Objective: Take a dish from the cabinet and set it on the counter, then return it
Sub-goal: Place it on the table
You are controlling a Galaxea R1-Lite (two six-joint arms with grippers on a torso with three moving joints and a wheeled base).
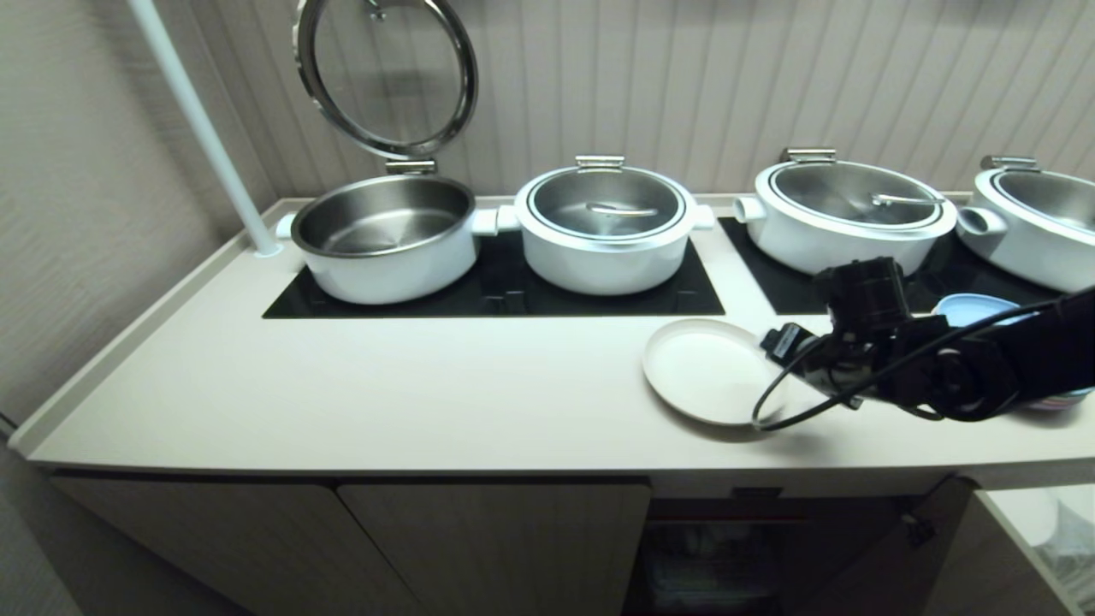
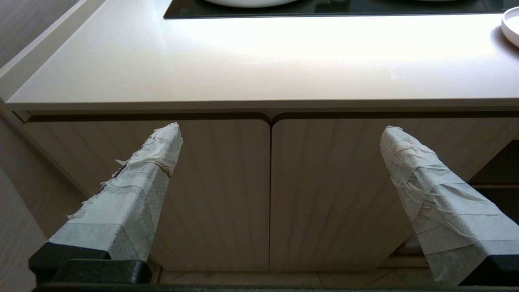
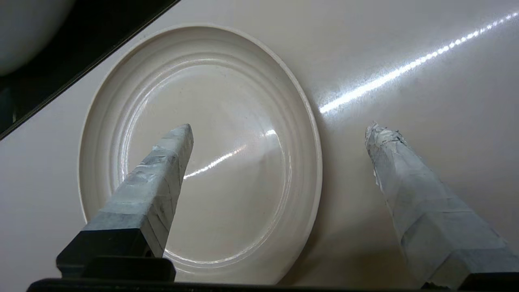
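Observation:
The cream-white dish [image 1: 706, 370] lies flat on the counter [image 1: 428, 385], just in front of the black cooktop and towards the right. My right arm [image 1: 898, 359] reaches in from the right over the dish's right edge. In the right wrist view my right gripper [image 3: 279, 129] is open: one taped finger hangs over the dish [image 3: 227, 101], the other over bare counter, and the rim passes between them untouched. My left gripper [image 2: 282, 129] is open and empty, low in front of the closed cabinet doors [image 2: 227, 194]. The dish's edge [image 2: 511, 24] peeks in there. Below the dish the cabinet [image 1: 770, 547] stands open and dark.
Several white pots [image 1: 603, 227] sit on the black cooktop panels [image 1: 496, 295]; the leftmost pot [image 1: 385, 235] has its glass lid [image 1: 385, 77] raised. A white pole [image 1: 205, 137] rises at the back left. A stack of pastel plates [image 1: 975, 308] stands behind my right arm.

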